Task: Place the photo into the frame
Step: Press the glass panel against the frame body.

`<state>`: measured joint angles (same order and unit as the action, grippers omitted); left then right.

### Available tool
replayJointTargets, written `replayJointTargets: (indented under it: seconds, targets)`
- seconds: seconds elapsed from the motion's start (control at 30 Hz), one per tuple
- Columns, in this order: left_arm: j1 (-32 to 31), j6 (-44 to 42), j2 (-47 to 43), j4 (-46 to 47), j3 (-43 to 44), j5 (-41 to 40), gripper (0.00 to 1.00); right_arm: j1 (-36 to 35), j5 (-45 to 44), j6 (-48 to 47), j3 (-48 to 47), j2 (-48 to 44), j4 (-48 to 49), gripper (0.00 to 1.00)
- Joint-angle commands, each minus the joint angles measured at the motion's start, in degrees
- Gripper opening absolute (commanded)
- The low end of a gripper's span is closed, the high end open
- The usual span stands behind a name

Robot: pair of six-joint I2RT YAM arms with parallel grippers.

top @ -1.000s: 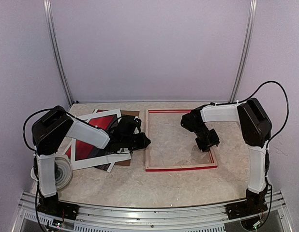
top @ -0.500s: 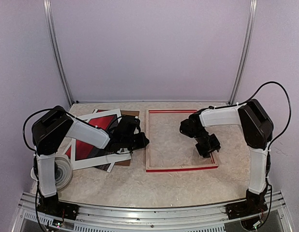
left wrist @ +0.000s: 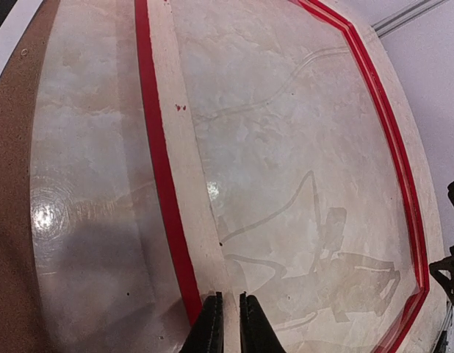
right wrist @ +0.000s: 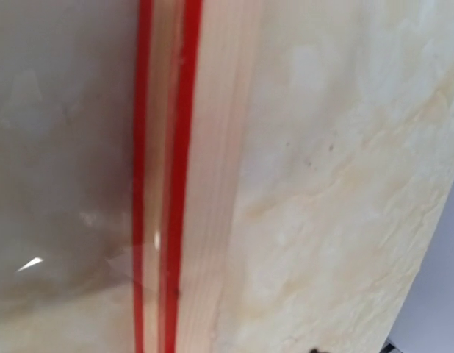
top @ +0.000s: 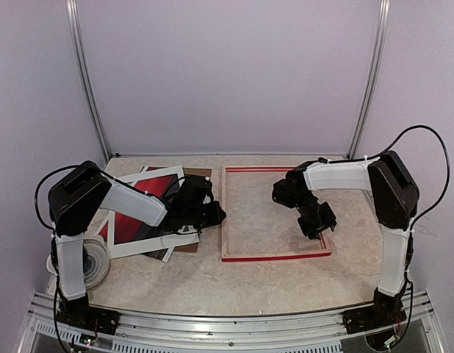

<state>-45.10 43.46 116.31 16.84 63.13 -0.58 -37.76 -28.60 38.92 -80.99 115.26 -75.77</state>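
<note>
Showing the left gripper [left wrist: 225, 329] with its 2 fingers drawn together on nothing, tips low over the table [top: 212, 283] just beside the left rail of the frame [top: 275, 257]; the right gripper [top: 316, 223] hangs over the frame's right rail close to its near corner, and its fingers stand partly apart. The frame lies flat at mid-table, its opening unfilled; the photo [top: 128, 226] lies to the left, under the left arm, stacked askew with a brown backing board [top: 200, 173]. Progress, as judged: frame laid out, photo not gripped; lifting, carrying and seating remain. Room: bare table lies in front of the frame; the stack's right edge sits near the frame's left rail, so the carry looks short; a white roll [top: 95, 263] crowds the stack's near-left corner.
</note>
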Motion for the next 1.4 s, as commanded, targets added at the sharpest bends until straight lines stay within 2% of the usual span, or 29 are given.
replayJointTargets:
  seconds: [0.0, 0.17, 0.63, 1.03, 1.37]
  targets:
    - [-0.1, 0.1, -0.6, -1.6, -0.6, -1.2, 0.11, -0.5, -1.3, 1.3, 0.4, -0.4, -1.5, 0.47]
    - [-0.1, 0.0, -1.1, -1.7, -1.1, -1.5, 0.11, -0.5, -0.5, 1.9, 4.6, -0.3, -0.2, 0.47]
    - [0.2, -0.1, -0.6, -1.8, -1.2, -1.5, 0.11, -0.5, -0.7, 1.2, 8.9, 2.5, 4.4, 0.45]
    - [0.4, -1.0, -0.9, -1.5, -1.2, -1.0, 0.11, 0.3, -8.0, 3.0, 1.7, 3.9, 5.2, 0.43]
    - [-0.8, -5.7, -7.2, -0.4, -2.4, -2.0, 0.11, 2.4, -9.7, 0.8, -0.7, 2.9, 7.2, 0.41]
